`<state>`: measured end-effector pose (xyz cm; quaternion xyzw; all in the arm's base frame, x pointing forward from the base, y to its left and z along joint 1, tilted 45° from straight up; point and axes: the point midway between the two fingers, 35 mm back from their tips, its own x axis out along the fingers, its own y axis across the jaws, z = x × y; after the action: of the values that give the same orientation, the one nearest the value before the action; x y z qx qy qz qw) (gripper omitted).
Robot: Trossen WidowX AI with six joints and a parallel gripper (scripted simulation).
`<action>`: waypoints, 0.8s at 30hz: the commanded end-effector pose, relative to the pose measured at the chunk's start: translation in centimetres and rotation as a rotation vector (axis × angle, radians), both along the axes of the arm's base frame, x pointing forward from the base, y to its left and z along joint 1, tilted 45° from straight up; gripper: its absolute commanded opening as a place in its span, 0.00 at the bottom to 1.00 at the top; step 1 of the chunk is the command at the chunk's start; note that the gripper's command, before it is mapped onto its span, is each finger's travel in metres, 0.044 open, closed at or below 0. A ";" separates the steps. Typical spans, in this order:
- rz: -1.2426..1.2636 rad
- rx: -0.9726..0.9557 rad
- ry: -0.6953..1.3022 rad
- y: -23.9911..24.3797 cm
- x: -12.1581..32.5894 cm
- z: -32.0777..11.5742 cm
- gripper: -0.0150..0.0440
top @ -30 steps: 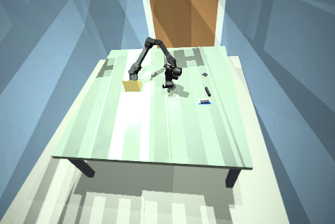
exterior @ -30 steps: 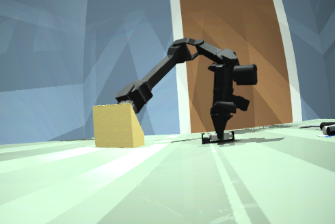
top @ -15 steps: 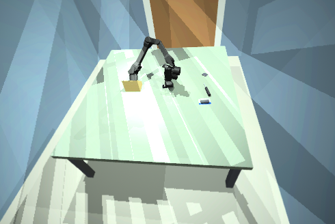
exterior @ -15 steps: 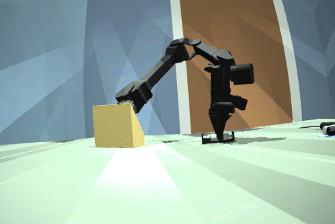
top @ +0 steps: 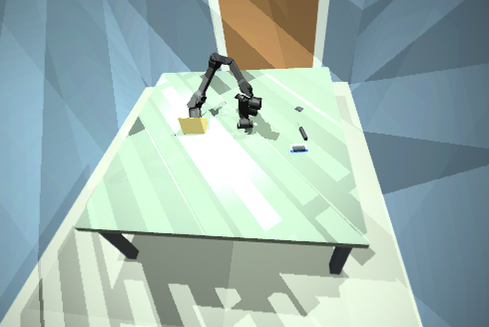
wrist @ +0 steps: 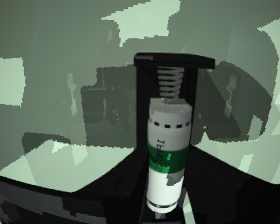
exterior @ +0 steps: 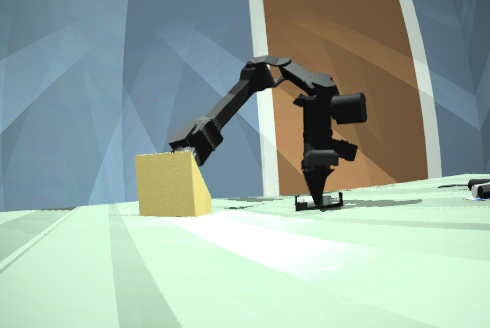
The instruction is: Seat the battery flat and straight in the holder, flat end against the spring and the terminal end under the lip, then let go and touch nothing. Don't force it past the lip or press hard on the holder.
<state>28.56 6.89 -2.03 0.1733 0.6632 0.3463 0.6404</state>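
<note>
Pinching from both sides, the gripper is holding the battery with its fingers only a little way apart. It is pointing straight down over the holder, and in the exterior view its tip is sitting between the holder's two raised ends.

Around the holder, the table is lying flat and pale green. The yellow block under the arm's base is standing well off to one side. A few small dark things are lying well apart on the other side, near the table's edge. The brown door is standing behind the table.

The battery is white with a green band around its middle and a row of small dark dots near one end. In the wrist view it is lying along the black holder. One end is touching the coiled spring at the holder's far wall. The other end is sitting near the holder's close wall, but I cannot tell if it is under the lip.
</note>
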 end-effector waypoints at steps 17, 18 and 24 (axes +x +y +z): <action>-0.004 0.000 -0.002 0.0 -0.4 0.0 0.53; -0.004 0.000 -0.002 0.0 -0.4 0.0 0.53; -0.003 0.000 -0.003 -0.6 -0.4 0.6 0.53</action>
<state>28.01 6.72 -1.84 0.1759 0.6639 0.3455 0.6394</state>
